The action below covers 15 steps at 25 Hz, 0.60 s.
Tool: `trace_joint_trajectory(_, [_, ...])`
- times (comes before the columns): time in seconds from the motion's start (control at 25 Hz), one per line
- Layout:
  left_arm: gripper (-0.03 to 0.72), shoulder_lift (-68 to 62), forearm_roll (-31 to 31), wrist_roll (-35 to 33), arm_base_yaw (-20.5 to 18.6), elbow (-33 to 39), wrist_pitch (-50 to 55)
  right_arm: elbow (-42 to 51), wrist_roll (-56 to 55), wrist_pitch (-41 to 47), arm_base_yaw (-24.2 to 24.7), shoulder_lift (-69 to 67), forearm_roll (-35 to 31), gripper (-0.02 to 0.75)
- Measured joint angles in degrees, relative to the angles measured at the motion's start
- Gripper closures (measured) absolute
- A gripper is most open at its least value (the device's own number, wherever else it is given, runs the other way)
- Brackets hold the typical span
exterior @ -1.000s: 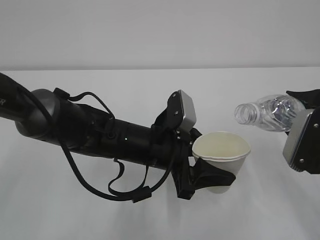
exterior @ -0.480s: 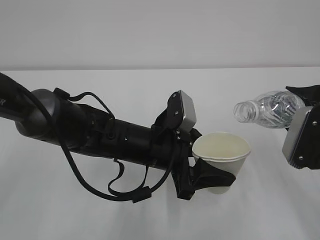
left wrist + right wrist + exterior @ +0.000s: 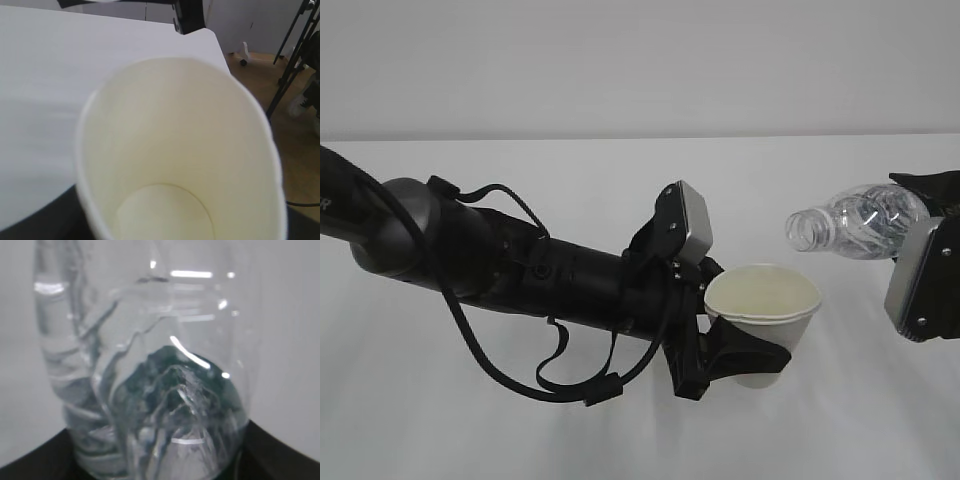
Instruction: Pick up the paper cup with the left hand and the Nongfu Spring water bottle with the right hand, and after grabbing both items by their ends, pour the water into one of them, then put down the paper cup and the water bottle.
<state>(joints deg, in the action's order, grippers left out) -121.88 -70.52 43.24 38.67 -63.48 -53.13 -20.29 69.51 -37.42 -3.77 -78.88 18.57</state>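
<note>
The white paper cup [image 3: 763, 296] is held upright above the table, its cream inside facing up. My left gripper [image 3: 744, 352] is shut on it, with black fingers wrapped round its lower wall. The left wrist view looks straight down into the paper cup [image 3: 180, 150]; I cannot tell whether water lies on its bottom. The clear Nongfu Spring water bottle [image 3: 855, 222] lies nearly level, with its capless mouth pointing left, above and right of the cup's rim. My right gripper [image 3: 923, 212] is shut on its base end. In the right wrist view the bottle [image 3: 150, 365] fills the frame between black fingers [image 3: 37, 465].
The white table [image 3: 470, 430] runs back to a pale wall. The left arm's body and cables [image 3: 520, 270] stretch across the left half. In the left wrist view the table's corner [image 3: 212, 37] ends by a wooden floor with black stand legs [image 3: 295, 55].
The right gripper has shifted slightly with the bottle, and the bottle's mouth has dipped a little toward the cup. The left arm and cup have not moved.
</note>
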Motion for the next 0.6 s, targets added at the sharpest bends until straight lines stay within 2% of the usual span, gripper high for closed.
trace_joint_trajectory(0.6, [0.253,0.00,0.00,0.00,0.00,0.00,-0.09,-0.13,1.24,0.00,0.00,0.00,0.55,0.300])
